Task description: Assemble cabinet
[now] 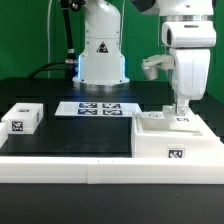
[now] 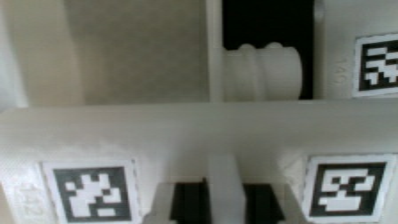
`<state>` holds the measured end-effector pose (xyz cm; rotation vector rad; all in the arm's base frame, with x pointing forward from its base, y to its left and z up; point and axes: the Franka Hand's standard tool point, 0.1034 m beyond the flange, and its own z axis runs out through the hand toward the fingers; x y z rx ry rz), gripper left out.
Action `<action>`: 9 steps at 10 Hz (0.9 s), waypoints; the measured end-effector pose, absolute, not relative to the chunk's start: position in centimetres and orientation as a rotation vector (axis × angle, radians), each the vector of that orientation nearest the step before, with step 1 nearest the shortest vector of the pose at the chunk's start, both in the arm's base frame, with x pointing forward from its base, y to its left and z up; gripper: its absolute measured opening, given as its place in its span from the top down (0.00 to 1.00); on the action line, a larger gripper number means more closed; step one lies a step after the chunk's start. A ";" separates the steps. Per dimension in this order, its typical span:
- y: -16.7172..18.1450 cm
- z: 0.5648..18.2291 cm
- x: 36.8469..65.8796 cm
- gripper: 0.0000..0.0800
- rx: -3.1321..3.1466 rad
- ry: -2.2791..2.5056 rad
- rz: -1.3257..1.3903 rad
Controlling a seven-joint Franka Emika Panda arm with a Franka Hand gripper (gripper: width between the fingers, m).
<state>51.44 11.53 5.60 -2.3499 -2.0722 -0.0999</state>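
White plastic fills much of the wrist view, so edges are hard to read. The cabinet (image 1: 165, 140) sits on the desk (image 1: 70, 140), to the exterior view's right of the marker board (image 1: 98, 108) and nearer the camera than it. The pincer (image 1: 181, 110) hangs over the part of the cabinet farthest from the marker board. It points straight down, with its tips at or just over the top face; I cannot tell whether they touch.

The relation that matters is therefore vertical: the cabinet lies directly below the pincer. I judge the coming move to be a short drop or a release at that top face, not a sideways reach. The cabinet's long axis seems to run across the exterior view, roughly parallel to the marker board's long edge. 1 small panel (image 1: 22, 119) lies well apart on the marker board's other side, toward the exterior view's left.

The pincer is clenched, most likely on something. From outside, the fingers merge with the white body behind them, and the wrist view shows only pale bars and dark slots at the frame edge. That view is blurred. In it I make out a ribbed knob (image 2: 267, 70) in a dark recess and 3 tags, 2 of them (image 2: 89, 186) whole and 1 cut off by the frame. What the knob belongs to, and what is held, is hidden from me.
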 end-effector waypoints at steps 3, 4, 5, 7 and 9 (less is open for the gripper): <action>11.5 5.6 51.5 0.91 -2.349 -2.072 -0.098; 11.5 5.6 52.3 0.91 -2.349 -2.071 -0.090; 11.3 5.7 53.8 0.91 -2.355 -2.065 -0.084; 11.0 5.7 55.7 0.91 -2.360 -2.053 -0.060; 10.8 5.6 56.7 0.91 -2.366 -2.045 -0.056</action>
